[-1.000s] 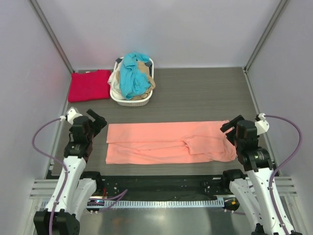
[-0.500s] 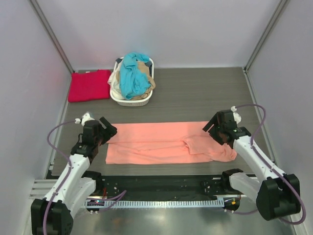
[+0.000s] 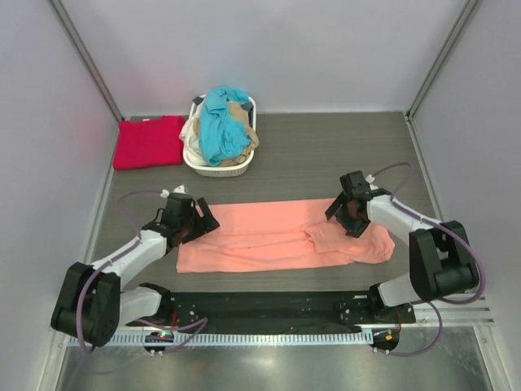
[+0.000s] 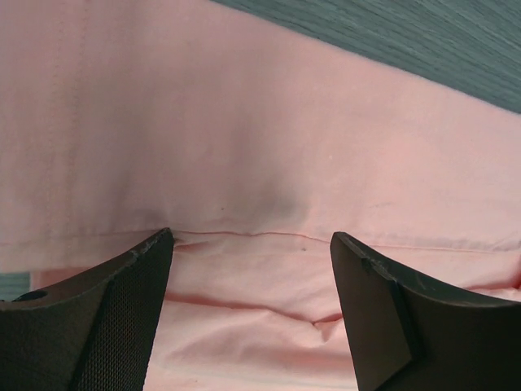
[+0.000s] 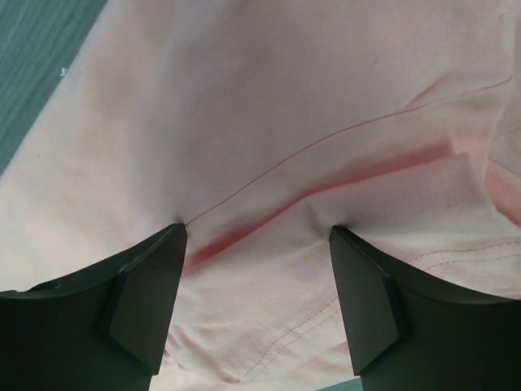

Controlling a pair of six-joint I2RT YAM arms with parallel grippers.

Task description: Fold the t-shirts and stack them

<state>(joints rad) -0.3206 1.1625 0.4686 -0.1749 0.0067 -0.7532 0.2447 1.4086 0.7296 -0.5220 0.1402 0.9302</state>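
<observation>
Now my left gripper (image 3: 198, 220) and right gripper (image 3: 342, 210), both wide, have dropped onto the salmon-pink cloth t-shirt (image 3: 277, 238) beneath, poised to fold.

The left arm (image 3: 130, 254) and right arm (image 3: 396, 214) are white tubes with black joints. A thin purple cable (image 3: 477, 270) loops along each. The left hand (image 3: 198, 221) and right hand (image 3: 340, 210) are black. Their fingers (image 4: 98, 326) are dark, flat wedges, one with a bumpy mesh face.

Up front the spread t-shirt (image 3: 277, 236), basket (image 3: 216, 169) behind it, folded t-shirt (image 3: 149, 141) left of basket
</observation>
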